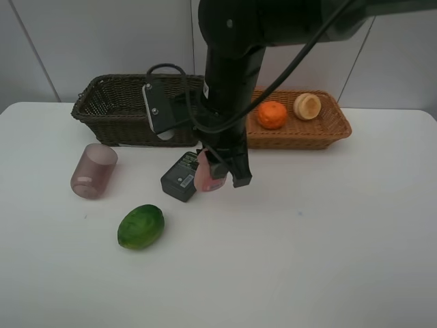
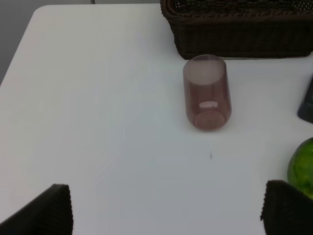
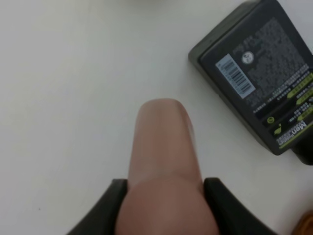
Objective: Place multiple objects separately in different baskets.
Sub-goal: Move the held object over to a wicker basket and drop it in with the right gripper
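Gripping the pink bottle (image 3: 164, 147), the right gripper (image 3: 165, 210) has both jaws pressed flat on the bottle's sides; nothing else is in them. Bottle's long axis runs in line with the fingers, free rounded end pointing away from the wrist toward the table (image 1: 328, 239). Cap not visible, so which end leads cannot be told, but it is lifted clear of the table.

Just beside it lies the flat dark bottle (image 1: 179, 179), label up. Farther off: purple cup (image 1: 93, 171) on its side, green fruit (image 1: 141, 226). Behind, dark basket (image 1: 109, 102) and tan basket (image 1: 334, 130); orange (image 1: 272, 115) and a pale round fruit (image 1: 307, 106) sit in the tan one.

Left gripper (image 2: 166, 215) hangs wide open, empty, near the cup.

Step, as judged: pickup made, carry under way. Next move calls for travel over a basket rim before release.
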Controlling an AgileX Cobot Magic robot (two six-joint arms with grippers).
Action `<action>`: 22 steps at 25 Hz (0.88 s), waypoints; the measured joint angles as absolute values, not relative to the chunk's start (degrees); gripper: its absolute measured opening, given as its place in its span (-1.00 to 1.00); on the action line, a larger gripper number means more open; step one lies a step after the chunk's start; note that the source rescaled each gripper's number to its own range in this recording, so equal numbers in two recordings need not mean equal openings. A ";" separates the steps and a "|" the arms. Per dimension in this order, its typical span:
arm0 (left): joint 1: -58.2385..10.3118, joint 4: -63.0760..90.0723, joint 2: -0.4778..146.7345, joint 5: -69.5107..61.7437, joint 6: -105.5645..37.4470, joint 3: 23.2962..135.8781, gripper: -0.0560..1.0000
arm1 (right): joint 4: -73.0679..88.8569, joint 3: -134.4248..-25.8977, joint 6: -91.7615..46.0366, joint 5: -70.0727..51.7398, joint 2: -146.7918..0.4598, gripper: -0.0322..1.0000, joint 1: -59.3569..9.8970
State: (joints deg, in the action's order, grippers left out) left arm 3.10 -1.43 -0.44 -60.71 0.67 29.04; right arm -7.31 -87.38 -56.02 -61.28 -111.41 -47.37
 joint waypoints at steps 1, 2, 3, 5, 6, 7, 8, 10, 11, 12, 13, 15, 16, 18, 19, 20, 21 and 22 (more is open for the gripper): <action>3.10 -1.43 -0.44 -60.71 0.67 29.04 1.00 | -7.26 -87.44 -54.99 -61.48 -111.10 -0.92 -47.06; 3.10 -1.43 -0.44 -60.71 0.67 29.04 1.00 | -7.34 -87.77 -53.95 -61.70 -111.00 -0.92 -46.93; 3.10 -1.43 -0.44 -60.71 0.67 29.04 1.00 | -7.34 -88.42 -52.23 -61.96 -111.00 -0.92 -46.50; 3.10 -1.43 -0.44 -60.71 0.67 29.04 1.00 | -7.34 -90.41 -49.17 -62.52 -111.00 -0.92 -45.87; 3.10 -1.43 -0.44 -60.71 0.67 29.04 1.00 | -7.34 -91.38 -47.67 -62.79 -111.00 -0.92 -45.68; 3.10 -1.43 -0.44 -60.71 0.67 29.04 1.00 | -7.47 -92.65 -45.86 -62.98 -111.00 -0.92 -45.55; 3.10 -1.43 -0.44 -60.71 0.67 29.04 1.00 | -7.47 -93.90 -44.19 -63.15 -111.00 -0.92 -45.36; 3.10 -1.43 -0.44 -60.71 0.67 29.04 1.00 | -7.55 -96.08 -41.07 -63.37 -111.00 -0.92 -45.08; 3.10 -1.43 -0.44 -60.71 0.67 29.04 1.00 | -7.74 -97.00 -39.29 -63.51 -111.00 -0.92 -44.92; 3.10 -1.43 -0.44 -60.71 0.67 29.04 1.00 | -7.88 -98.00 -37.74 -63.51 -111.00 -0.92 -44.66; 3.10 -1.43 -0.44 -60.71 0.67 29.04 1.00 | -8.01 -98.88 -35.70 -63.51 -111.00 -0.92 -44.50; 3.10 -1.43 -0.44 -60.71 0.67 29.04 1.00 | -8.14 -100.13 -32.05 -62.85 -111.00 -0.92 -44.09; 3.10 -1.43 -0.44 -60.71 0.67 29.04 1.00 | -8.14 -100.72 -30.65 -62.40 -111.00 -0.92 -43.84; 3.10 -1.43 -0.44 -60.71 0.67 29.04 1.00 | -8.14 -101.84 -27.20 -61.86 -111.18 -0.92 -43.46; 3.10 -1.43 -0.44 -60.71 0.67 29.04 1.00 | -8.14 -102.76 -25.49 -61.58 -111.45 -0.92 -43.40; 3.10 -1.43 -0.44 -60.71 0.67 29.04 1.00 | -8.14 -103.50 -24.15 -61.38 -111.70 -0.92 -43.29; 3.10 -1.43 -0.44 -60.71 0.67 29.04 1.00 | -8.14 -104.46 -22.64 -61.14 -112.07 -0.92 -43.29; 3.10 -1.43 -0.44 -60.71 0.67 29.04 1.00 | -8.19 -105.31 -21.24 -60.70 -112.54 -0.92 -43.27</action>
